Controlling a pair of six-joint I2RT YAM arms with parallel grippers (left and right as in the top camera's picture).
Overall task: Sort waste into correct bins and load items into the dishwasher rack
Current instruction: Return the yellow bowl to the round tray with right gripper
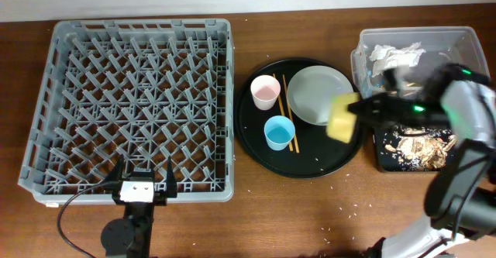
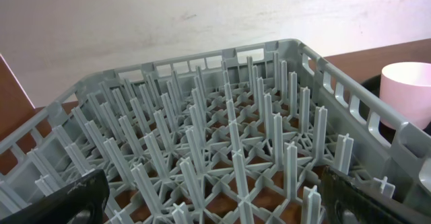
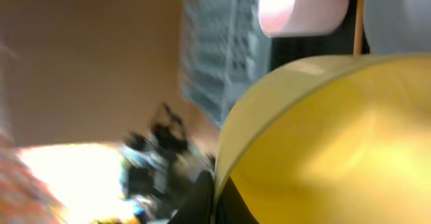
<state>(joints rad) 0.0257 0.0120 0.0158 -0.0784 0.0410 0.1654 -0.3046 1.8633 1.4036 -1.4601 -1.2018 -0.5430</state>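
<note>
My right gripper [image 1: 355,109] is shut on the rim of the yellow bowl [image 1: 342,118] and holds it tilted over the right edge of the round black tray [image 1: 310,165]. The bowl fills the lower right of the right wrist view [image 3: 323,143]. On that tray lie the grey-white plate [image 1: 318,94], pink cup [image 1: 265,91], light-blue cup [image 1: 278,132] and chopsticks [image 1: 289,112]. The clear tub [image 1: 465,41] holds white napkins [image 1: 395,54]. The black rectangular tray [image 1: 381,153] holds food scraps [image 1: 422,146]. My left gripper [image 1: 141,182] is open at the grey rack's [image 1: 46,111] front edge.
Rice-like crumbs [image 1: 353,208] are scattered on the brown table in front of the round tray. The left wrist view shows the rack's pegs [image 2: 229,150] and the pink cup [image 2: 407,89] beyond its right wall.
</note>
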